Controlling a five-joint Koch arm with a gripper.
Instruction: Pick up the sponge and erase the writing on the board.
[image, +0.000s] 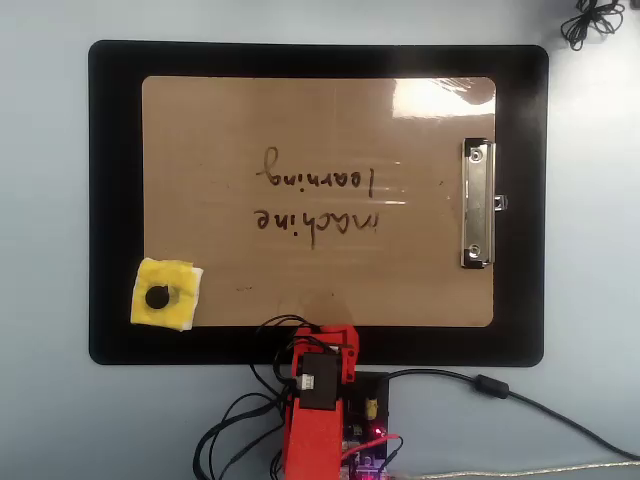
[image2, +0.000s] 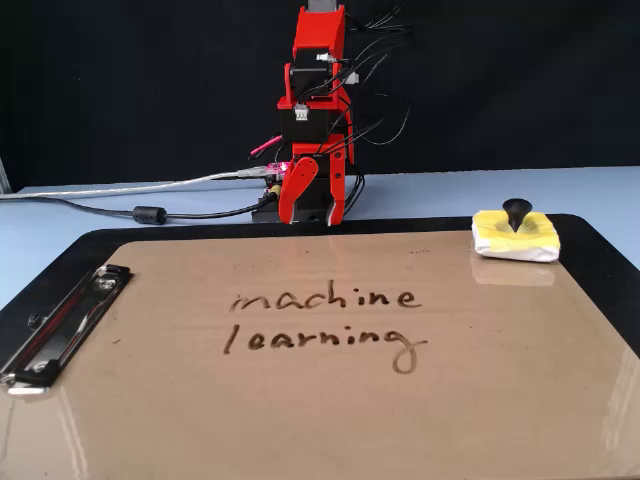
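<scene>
The brown board lies on a black mat, and the writing "machine learning" runs in two lines across its middle. The yellow sponge with its black knob sits on the board's corner nearest the arm, at lower left in the overhead view and at right in the fixed view. My red arm is folded up at its base just off the mat's edge. The gripper points down there, looks partly open with nothing in it, and is well apart from the sponge.
A black mat borders the board on all sides. The silver clip sits on the board's end away from the sponge. Cables trail from the arm's base across the light blue table.
</scene>
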